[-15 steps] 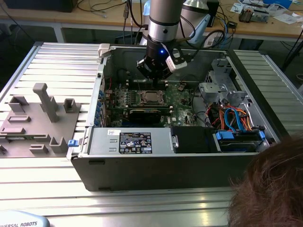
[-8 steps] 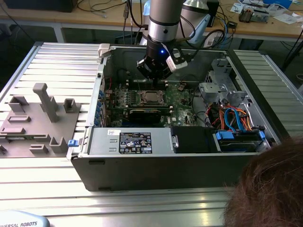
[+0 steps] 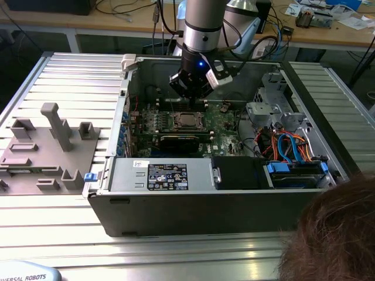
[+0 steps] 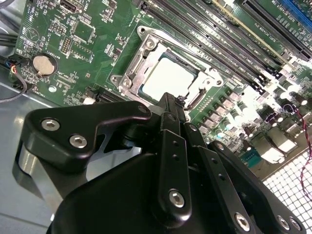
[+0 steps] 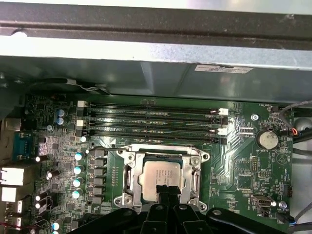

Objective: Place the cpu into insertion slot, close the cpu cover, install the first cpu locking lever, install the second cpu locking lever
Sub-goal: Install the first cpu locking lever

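The cpu (image 5: pixel 158 176) lies flat in the socket on the green board, its silver-grey top showing in both wrist views (image 4: pixel 168 78) and in the exterior view (image 3: pixel 187 120). The cpu cover (image 5: pixel 127 175), a silvery frame (image 4: pixel 134 68), lies down around the chip, with the chip showing through its window. My gripper (image 3: pixel 190 93) hangs inside the open computer case just above the socket. Its black fingertips (image 5: pixel 165 189) are pressed together at the chip's edge (image 4: pixel 173 100), with nothing between them. I cannot make out the locking levers.
Memory slots (image 5: pixel 151 122) run beside the socket, close to the case wall (image 5: pixel 156 73). A coin battery (image 5: pixel 267 140) sits on the board. A drive cage with orange and blue cables (image 3: pixel 287 146) fills the case's right. A grey fixture plate (image 3: pixel 47 146) lies outside on the exterior view's left. A person's head (image 3: pixel 334 234) is at the lower right.
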Robot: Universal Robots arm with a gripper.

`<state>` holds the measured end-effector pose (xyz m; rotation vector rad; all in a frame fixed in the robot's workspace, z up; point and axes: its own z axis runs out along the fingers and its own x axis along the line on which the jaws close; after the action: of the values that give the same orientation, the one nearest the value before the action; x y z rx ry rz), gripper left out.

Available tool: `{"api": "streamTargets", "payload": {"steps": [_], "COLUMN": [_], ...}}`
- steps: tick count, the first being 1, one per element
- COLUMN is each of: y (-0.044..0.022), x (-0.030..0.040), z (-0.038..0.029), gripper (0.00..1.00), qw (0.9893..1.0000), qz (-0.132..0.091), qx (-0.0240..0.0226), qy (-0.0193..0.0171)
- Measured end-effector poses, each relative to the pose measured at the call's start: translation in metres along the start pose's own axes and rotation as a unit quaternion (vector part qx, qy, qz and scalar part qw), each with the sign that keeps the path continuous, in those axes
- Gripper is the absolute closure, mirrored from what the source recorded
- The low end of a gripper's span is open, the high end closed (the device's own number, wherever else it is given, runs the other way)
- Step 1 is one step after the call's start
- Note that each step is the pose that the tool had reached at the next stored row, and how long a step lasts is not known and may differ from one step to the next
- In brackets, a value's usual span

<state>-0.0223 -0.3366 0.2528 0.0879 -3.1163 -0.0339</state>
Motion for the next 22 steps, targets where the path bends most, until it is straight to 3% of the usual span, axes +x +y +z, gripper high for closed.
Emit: {"api": "streamTargets", "payload": {"steps": [22], "y": [0.0000], "x": [0.0000], "z": [0.0000], "gripper": [0.89], "qw": [0.9997], "qz": [-0.024], "qx": [0.0006], "qy": [0.0005]}}
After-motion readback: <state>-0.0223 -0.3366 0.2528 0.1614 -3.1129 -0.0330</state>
